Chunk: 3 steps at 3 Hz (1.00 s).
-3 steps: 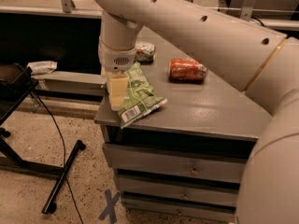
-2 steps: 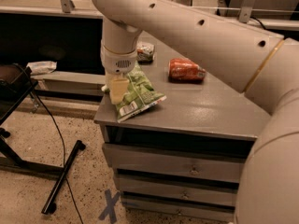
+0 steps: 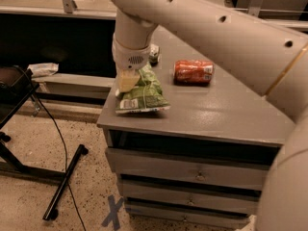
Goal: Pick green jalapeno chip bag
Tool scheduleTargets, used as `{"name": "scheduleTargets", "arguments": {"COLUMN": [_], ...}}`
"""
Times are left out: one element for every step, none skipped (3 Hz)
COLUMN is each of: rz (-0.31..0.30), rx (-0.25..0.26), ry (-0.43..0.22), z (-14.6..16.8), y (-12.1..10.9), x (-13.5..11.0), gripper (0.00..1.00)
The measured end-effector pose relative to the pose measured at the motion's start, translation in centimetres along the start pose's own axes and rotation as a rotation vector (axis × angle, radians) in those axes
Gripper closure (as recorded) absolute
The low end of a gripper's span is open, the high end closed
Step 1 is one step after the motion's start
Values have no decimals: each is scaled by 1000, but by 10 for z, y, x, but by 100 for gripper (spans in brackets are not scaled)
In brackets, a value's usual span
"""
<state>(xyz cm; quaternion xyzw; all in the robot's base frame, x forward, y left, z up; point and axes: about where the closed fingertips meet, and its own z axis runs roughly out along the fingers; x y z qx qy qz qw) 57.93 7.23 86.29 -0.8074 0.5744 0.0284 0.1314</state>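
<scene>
Hand (image 3: 128,83) tight on jalapeno chip bag (image 3: 147,95)

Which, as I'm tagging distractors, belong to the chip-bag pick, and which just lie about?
Job: green jalapeno chip bag; gripper, down at the bag's left edge.
Lying about: soda can; small packet behind the gripper; white wrapper at far left.

The gripper (image 3: 131,82) clamps the green jalapeno chip bag (image 3: 146,93), barcode end forward, at the table's (image 3: 216,117) corner.
</scene>
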Motion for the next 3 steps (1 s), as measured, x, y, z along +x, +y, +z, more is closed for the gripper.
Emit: {"name": "scheduleTargets", "arguments": {"rz": [9, -25, -25], "rx": [73, 148, 148], "ry": [-57, -144, -145], "z": [-46, -100, -100], "y": [-6, -6, -6], "x": [9, 5, 5], "gripper": [100, 100, 100]}}
